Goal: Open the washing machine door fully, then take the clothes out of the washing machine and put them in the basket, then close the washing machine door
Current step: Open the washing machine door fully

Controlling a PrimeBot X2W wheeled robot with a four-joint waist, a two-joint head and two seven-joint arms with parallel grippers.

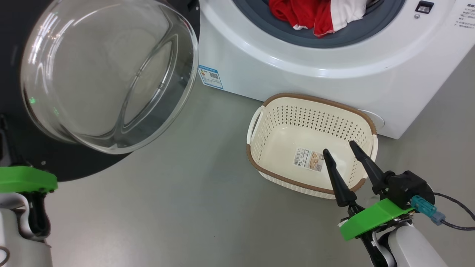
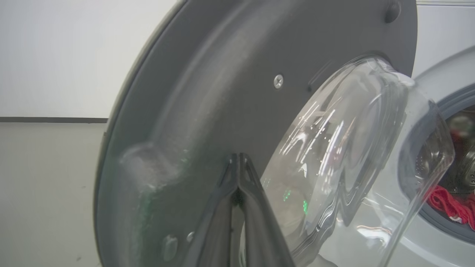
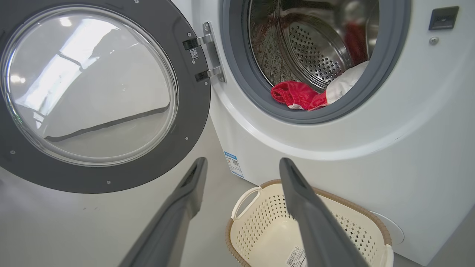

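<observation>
The washing machine door stands swung open at the left, its glass bowl bulging toward me. My left gripper is shut, with its tips against the door's dark inner face. The white washing machine fills the top right. Red and white clothes lie at the drum's mouth and spill onto the grey ring. The cream basket sits on the floor in front of the machine and holds only a paper label. My right gripper hangs open over the basket's near right corner, holding nothing. The right wrist view shows my right gripper, the clothes, the door and the basket.
Grey floor lies open between the door and the basket. A blue sticker marks the machine's lower left corner. The door hinge sits at the drum's left. A cable trails from my right wrist.
</observation>
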